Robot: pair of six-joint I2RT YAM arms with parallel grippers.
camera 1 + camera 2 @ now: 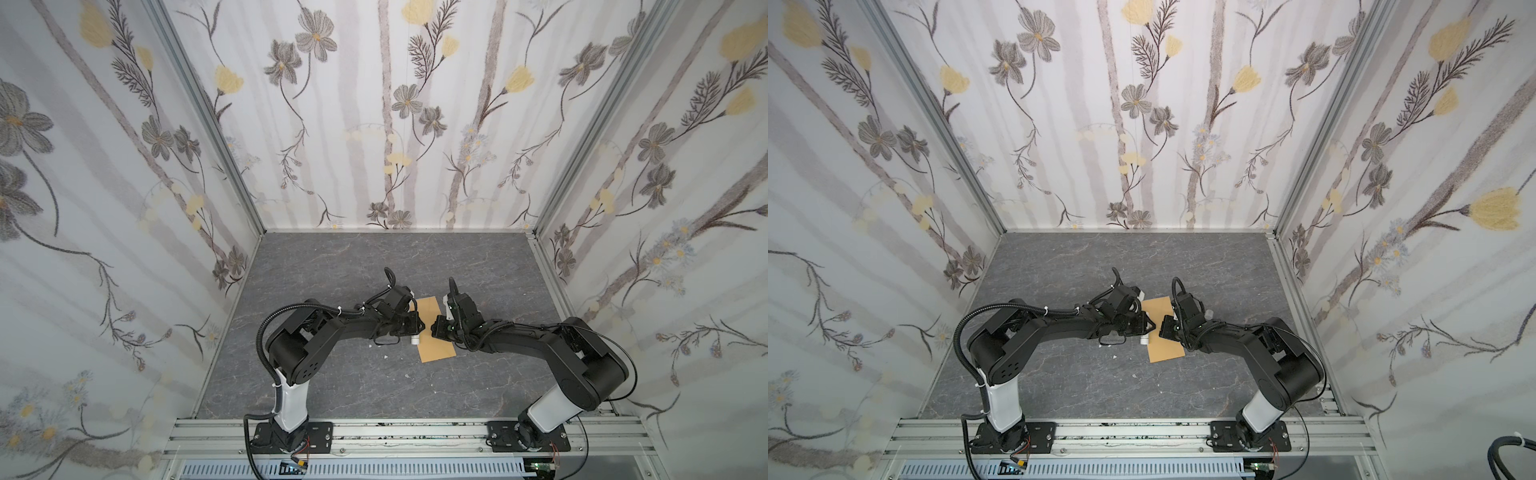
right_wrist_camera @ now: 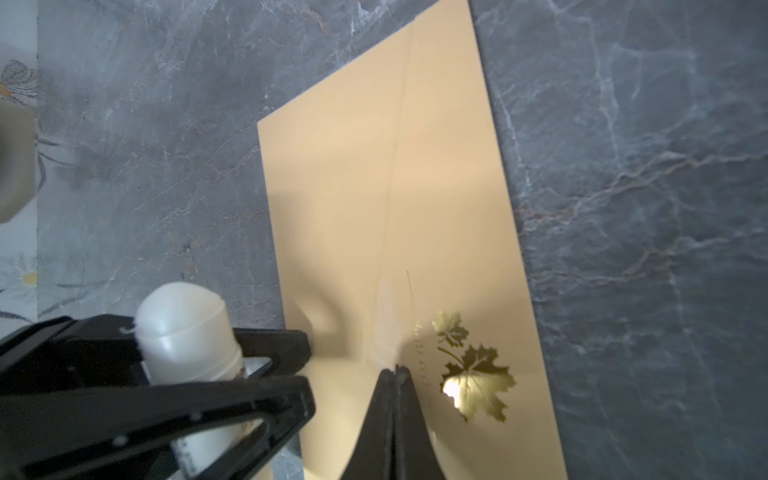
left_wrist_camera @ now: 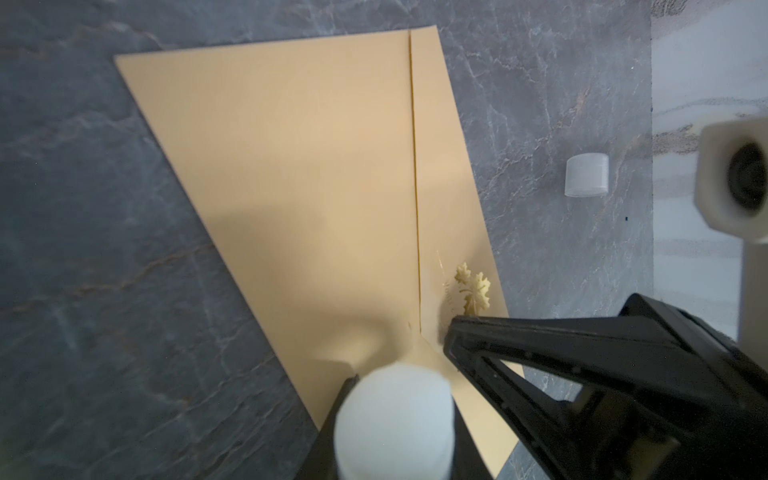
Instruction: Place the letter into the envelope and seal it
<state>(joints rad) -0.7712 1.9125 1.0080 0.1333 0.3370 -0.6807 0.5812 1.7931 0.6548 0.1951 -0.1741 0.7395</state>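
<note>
The kraft envelope [image 1: 436, 351] lies flat about mid-tabletop. Its length runs from the near edge toward the far edge, a little skewed, and its near end is bare. The letter shows in no view, so it is probably already inside.

Halfway along, the flap is folded down. The right end effector [image 2: 395, 374], fingers pressed fully together, bears its tip on the flap's point, just beside the gold leaf sticker [image 2: 473, 374]. The left end effector [image 2: 309, 370], partly open, grips a white glue stick [image 2: 187, 336], its fingertips reaching over the envelope edge that faces the tabletop's left side. The cap [image 3: 587, 174] lies loose on the tabletop, apart from the envelope.

This looks like the sealing press. To do it well, push straight down, then stroke outward along both flap edges. Thin paper on a smooth tabletop will likely slide, so steady it. Hold the glue stick off the paper to avoid smears.
</note>
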